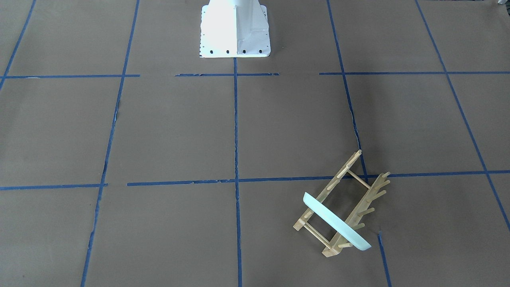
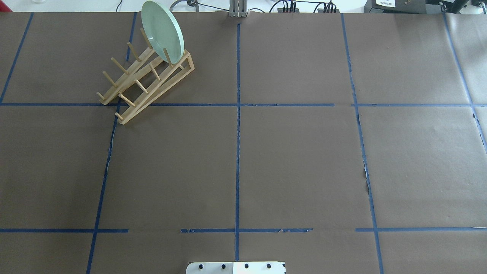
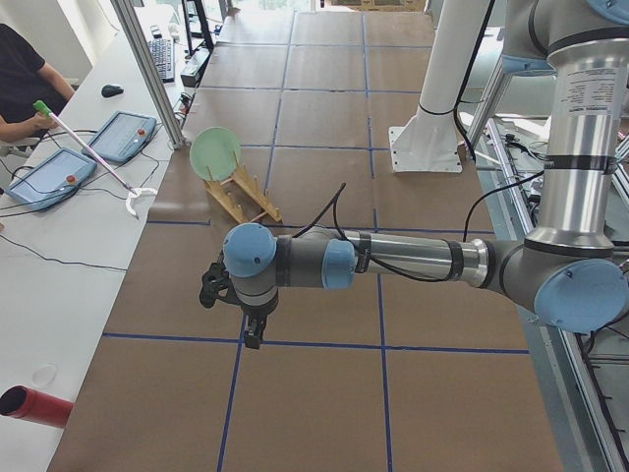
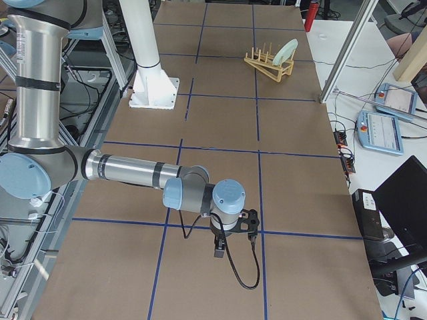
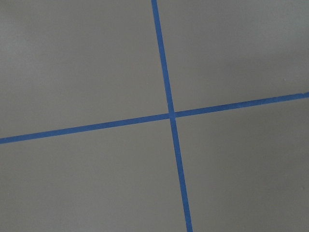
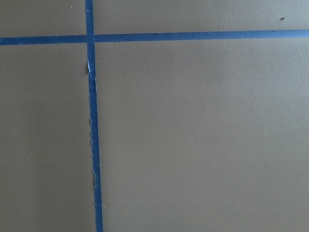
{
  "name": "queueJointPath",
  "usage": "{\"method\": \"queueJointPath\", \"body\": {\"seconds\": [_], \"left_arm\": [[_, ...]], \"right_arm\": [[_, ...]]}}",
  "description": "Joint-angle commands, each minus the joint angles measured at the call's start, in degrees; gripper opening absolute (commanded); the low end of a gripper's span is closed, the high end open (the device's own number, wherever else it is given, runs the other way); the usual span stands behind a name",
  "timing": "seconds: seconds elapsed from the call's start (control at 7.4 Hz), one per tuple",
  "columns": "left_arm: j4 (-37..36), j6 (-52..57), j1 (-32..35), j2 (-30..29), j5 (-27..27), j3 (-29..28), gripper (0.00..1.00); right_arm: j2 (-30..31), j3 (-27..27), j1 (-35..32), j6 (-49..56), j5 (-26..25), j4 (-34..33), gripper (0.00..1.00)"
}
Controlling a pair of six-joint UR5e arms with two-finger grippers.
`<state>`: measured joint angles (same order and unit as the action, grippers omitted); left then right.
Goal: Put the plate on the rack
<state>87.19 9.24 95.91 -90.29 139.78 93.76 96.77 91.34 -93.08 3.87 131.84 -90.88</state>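
The pale mint-green plate [image 2: 163, 32] stands on edge in the end slot of the light wooden rack [image 2: 144, 82], leaning between its pegs, at the table's far left in the overhead view. Both also show in the front-facing view, the plate [image 1: 336, 223] across the rack [image 1: 342, 199]. My left gripper [image 3: 254, 334] hangs off the near arm over the brown paper, well away from the rack [image 3: 246, 197]. My right gripper [image 4: 220, 250] hangs over the table's other end. I cannot tell whether either is open or shut. Both wrist views show only paper and blue tape.
The white robot pedestal [image 1: 235, 32] stands at the table's robot side. Blue tape lines [image 2: 238, 125] divide the brown paper into squares. Beside the table are tablets [image 3: 49, 177], a person's arm [image 3: 25, 88] with a reach stick, and a red cylinder [image 3: 34, 405].
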Motion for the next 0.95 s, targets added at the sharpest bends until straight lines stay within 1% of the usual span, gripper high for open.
{"method": "queueJointPath", "body": {"seconds": [0.0,0.27,0.54,0.81], "left_arm": [[0.6,-0.2,1.5,1.2,0.3,0.2,1.00],[0.5,-1.4,1.3,-0.1,-8.1,-0.3,1.00],[0.4,-5.1,1.2,-0.1,-8.6,-0.3,1.00],[-0.1,-5.3,1.2,-0.1,-8.1,-0.8,1.00]], "right_arm": [[0.0,0.1,0.0,0.0,0.0,0.0,1.00],[0.0,0.1,0.0,0.0,0.0,0.0,1.00],[0.0,0.1,0.0,0.0,0.0,0.0,1.00],[0.0,0.0,0.0,0.0,0.0,0.0,1.00]]}}
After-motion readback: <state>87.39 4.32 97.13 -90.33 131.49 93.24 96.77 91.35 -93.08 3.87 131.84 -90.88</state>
